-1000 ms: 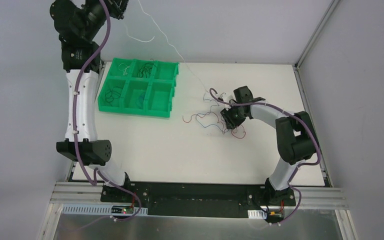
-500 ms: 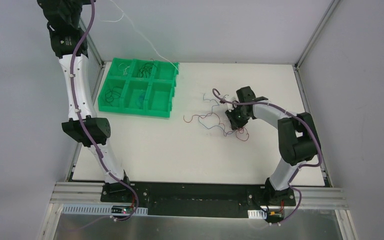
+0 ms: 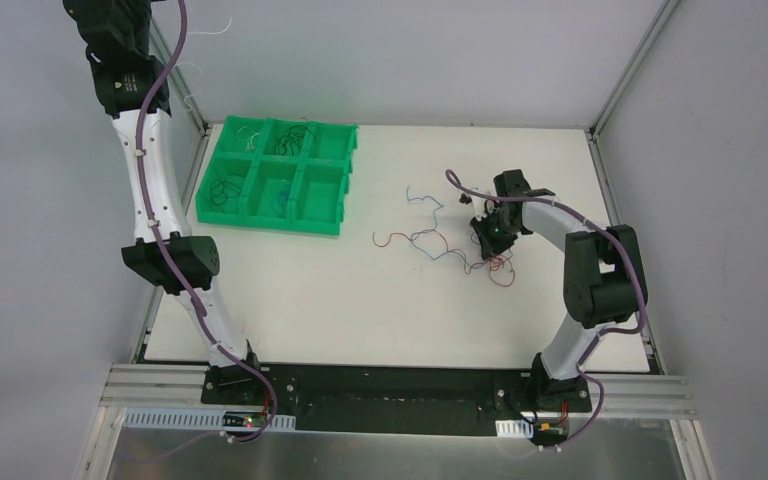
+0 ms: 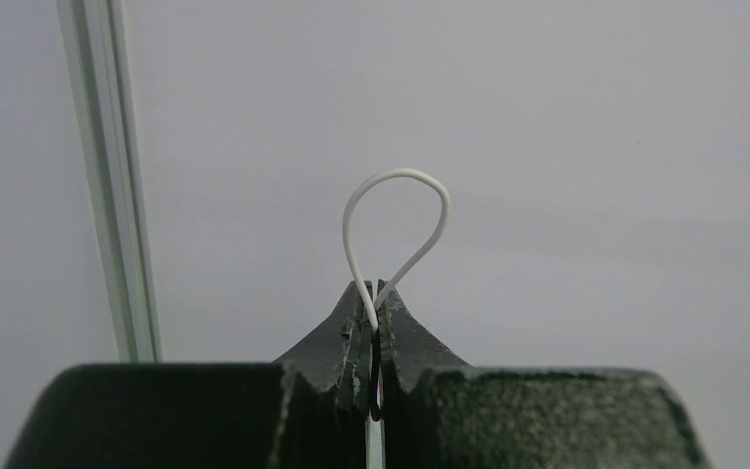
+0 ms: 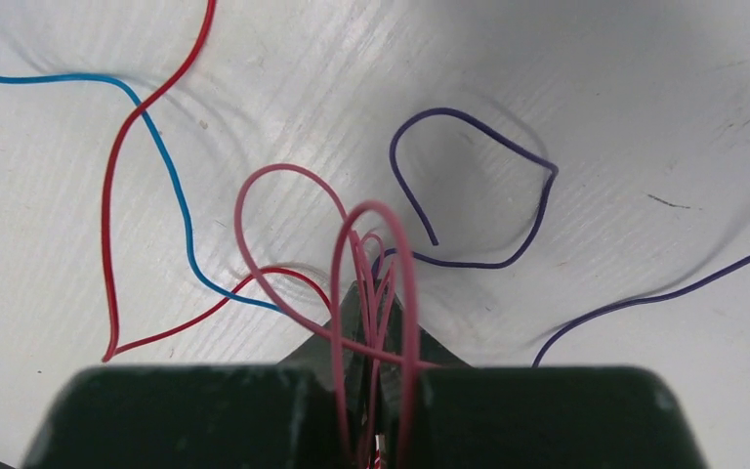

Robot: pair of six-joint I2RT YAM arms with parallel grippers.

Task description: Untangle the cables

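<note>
A tangle of thin red, blue and purple cables (image 3: 440, 245) lies on the white table right of centre. My right gripper (image 3: 488, 234) sits low on its right end. In the right wrist view it (image 5: 371, 293) is shut on several pink-red cable loops (image 5: 376, 234), with a blue cable (image 5: 171, 186) and a purple cable (image 5: 508, 156) loose on the table beyond. My left arm (image 3: 125, 70) is raised high at the far left. Its gripper (image 4: 373, 293) is shut on a white cable (image 4: 395, 176) that loops above the fingertips; a bit of that cable shows in the top view (image 3: 222, 25).
A green six-compartment tray (image 3: 346, 190) stands at the back left of the table with sorted cables in its cells. Metal frame posts (image 3: 625, 70) and grey walls bound the table.
My left arm swung left with the white cable, which came free of the tangle. My right gripper slid a little to the right, dragging the tangle with it.
</note>
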